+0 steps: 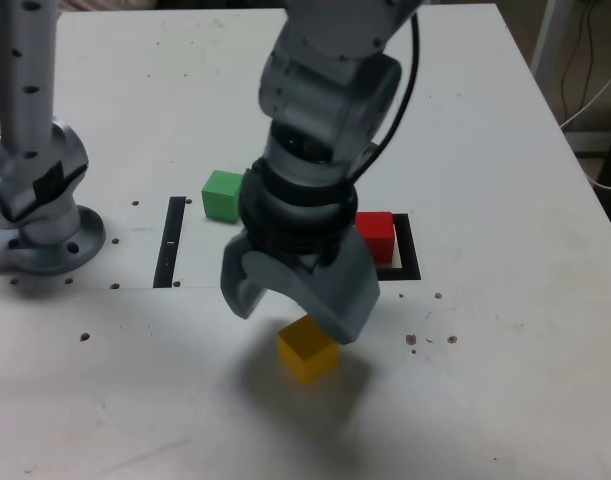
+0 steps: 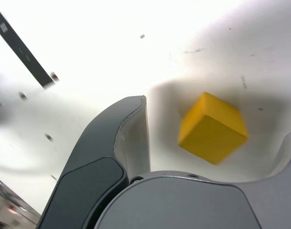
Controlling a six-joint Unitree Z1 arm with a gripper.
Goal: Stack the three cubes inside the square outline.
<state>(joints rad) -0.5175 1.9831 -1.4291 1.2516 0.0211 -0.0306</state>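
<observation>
The end effector (image 1: pixel 297 312) hangs wide open directly over the yellow cube (image 1: pixel 306 350), which sits on the surface near its front edge, between the two jaws but turned cornerwise to them, so a straight descent should reach it.

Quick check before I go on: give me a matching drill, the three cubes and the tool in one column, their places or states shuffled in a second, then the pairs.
Column one:
1. red cube
2. green cube
3. yellow cube
4. tool

Column two:
A. on bare table, just right of the black strip in the exterior view
B. open, holding nothing
C. inside the square outline
D. on the table under the open jaws

Pairs: 1-C, 2-A, 3-D, 4-B
</observation>
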